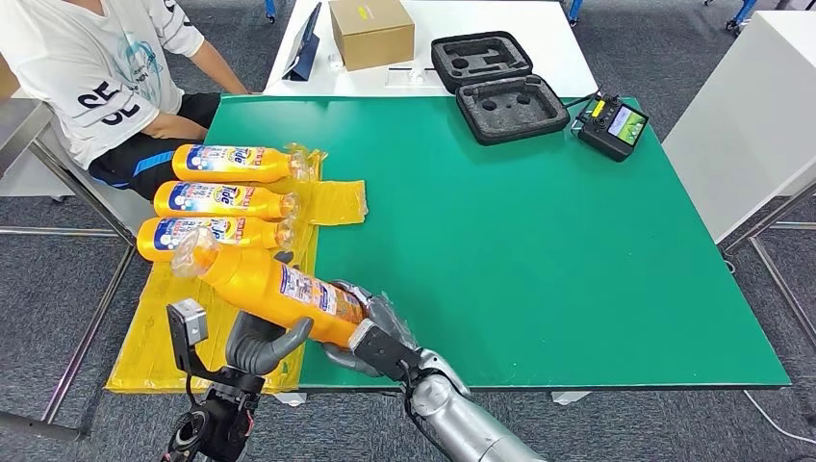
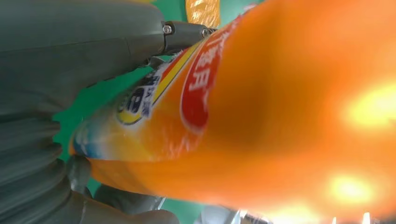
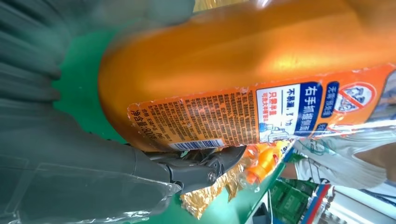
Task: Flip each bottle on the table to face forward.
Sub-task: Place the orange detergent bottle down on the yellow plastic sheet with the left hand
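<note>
Your green table (image 1: pixel 539 250) has three orange bottles (image 1: pixel 226 200) lying label-up in a row on the yellow sheet (image 1: pixel 332 202) at its left edge. The fourth bottle (image 1: pixel 274 284) is held over the near edge, back label up: right hand (image 1: pixel 380 346) grips its base, left hand (image 1: pixel 265 348) cups underneath.

Your head view looks forward and down from high over the green table (image 1: pixel 539 241). Both wrist views sit very close against the held orange bottle (image 1: pixel 279 289) (image 2: pixel 261 116) (image 3: pixel 243 70), turned sideways; all three share it.
</note>
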Available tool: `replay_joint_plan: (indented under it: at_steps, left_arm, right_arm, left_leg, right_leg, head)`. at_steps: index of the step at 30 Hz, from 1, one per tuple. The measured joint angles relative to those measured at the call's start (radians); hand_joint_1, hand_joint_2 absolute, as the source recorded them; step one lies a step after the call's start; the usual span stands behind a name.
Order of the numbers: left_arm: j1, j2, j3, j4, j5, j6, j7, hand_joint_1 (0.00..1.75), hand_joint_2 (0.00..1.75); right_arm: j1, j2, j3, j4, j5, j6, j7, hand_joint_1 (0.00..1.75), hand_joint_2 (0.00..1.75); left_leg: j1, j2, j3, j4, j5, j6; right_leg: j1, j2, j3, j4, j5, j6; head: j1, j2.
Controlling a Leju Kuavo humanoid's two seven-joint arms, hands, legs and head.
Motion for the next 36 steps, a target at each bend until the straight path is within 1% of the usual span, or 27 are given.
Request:
replay_joint_plan:
  at_steps: [5,12,18,19,20,22,23,24,29,36]
  left_arm:
    - [-0.021,0.009,-0.018,0.024,0.020,-0.015,0.012,0.00,1.75]
    - [-0.024,0.021,-0.032,0.035,0.032,-0.021,0.012,0.00,1.75]
    - [-0.030,0.029,-0.041,0.043,0.038,-0.019,0.002,0.02,1.75]
    - [-0.031,0.029,-0.041,0.044,0.039,-0.019,-0.001,0.24,1.75]
    - [-0.033,0.030,-0.042,0.044,0.039,-0.019,-0.003,0.61,1.75]
    - [-0.037,0.031,-0.043,0.044,0.039,-0.018,-0.006,1.47,1.75]
    - [-0.038,0.031,-0.043,0.044,0.039,-0.018,-0.008,1.68,1.75]
    - [-0.038,0.031,-0.044,0.044,0.040,-0.017,-0.012,1.75,1.75]
    - [-0.037,0.032,-0.046,0.044,0.054,-0.015,-0.038,1.75,1.75]
    - [-0.036,0.033,-0.046,0.044,0.060,-0.012,-0.046,1.75,1.75]
  right_arm:
    - [0.015,0.001,0.022,0.006,-0.005,-0.004,0.000,1.75,1.75]
    - [0.022,0.000,0.030,0.017,-0.013,-0.002,0.000,1.75,1.75]
    - [0.022,0.002,0.046,0.035,0.017,0.003,0.000,1.75,1.75]
    - [0.023,0.002,0.049,0.038,0.021,0.003,0.000,1.75,1.75]
    - [0.023,0.004,0.051,0.041,0.023,0.003,0.000,1.75,1.75]
    - [0.023,0.006,0.052,0.045,0.024,0.004,0.000,1.75,1.75]
    - [0.023,0.007,0.052,0.047,0.025,0.004,0.000,1.75,1.75]
    - [0.023,0.007,0.052,0.049,0.027,0.004,0.000,1.75,1.75]
    - [0.022,0.009,0.052,0.054,0.046,0.004,0.000,1.75,1.75]
    - [0.022,0.010,0.052,0.055,0.059,0.003,0.000,1.75,1.75]
  left_leg:
    - [0.000,0.000,0.000,0.000,0.000,0.000]
    - [0.000,0.000,0.000,0.000,0.000,0.000]
    - [0.000,0.000,0.000,0.000,0.000,0.000]
    - [0.000,0.000,0.000,0.000,0.000,0.000]
    - [0.000,0.000,0.000,0.000,0.000,0.000]
    - [0.000,0.000,0.000,0.000,0.000,0.000]
    - [0.000,0.000,0.000,0.000,0.000,0.000]
    - [0.000,0.000,0.000,0.000,0.000,0.000]
    - [0.000,0.000,0.000,0.000,0.000,0.000]
    - [0.000,0.000,0.000,0.000,0.000,0.000]
  right_leg:
    - [0.000,0.000,0.000,0.000,0.000,0.000]
    - [0.000,0.000,0.000,0.000,0.000,0.000]
    - [0.000,0.000,0.000,0.000,0.000,0.000]
    - [0.000,0.000,0.000,0.000,0.000,0.000]
    - [0.000,0.000,0.000,0.000,0.000,0.000]
    - [0.000,0.000,0.000,0.000,0.000,0.000]
    - [0.000,0.000,0.000,0.000,0.000,0.000]
    - [0.000,0.000,0.000,0.000,0.000,0.000]
    - [0.000,0.000,0.000,0.000,0.000,0.000]
    - [0.000,0.000,0.000,0.000,0.000,0.000]
  head:
    - [0.000,0.000]
    - [0.000,0.000]
    - [0.000,0.000]
    - [0.000,0.000]
    - [0.000,0.000]
    - [0.000,0.000]
    - [0.000,0.000]
    - [0.000,0.000]
    - [0.000,0.000]
    - [0.000,0.000]
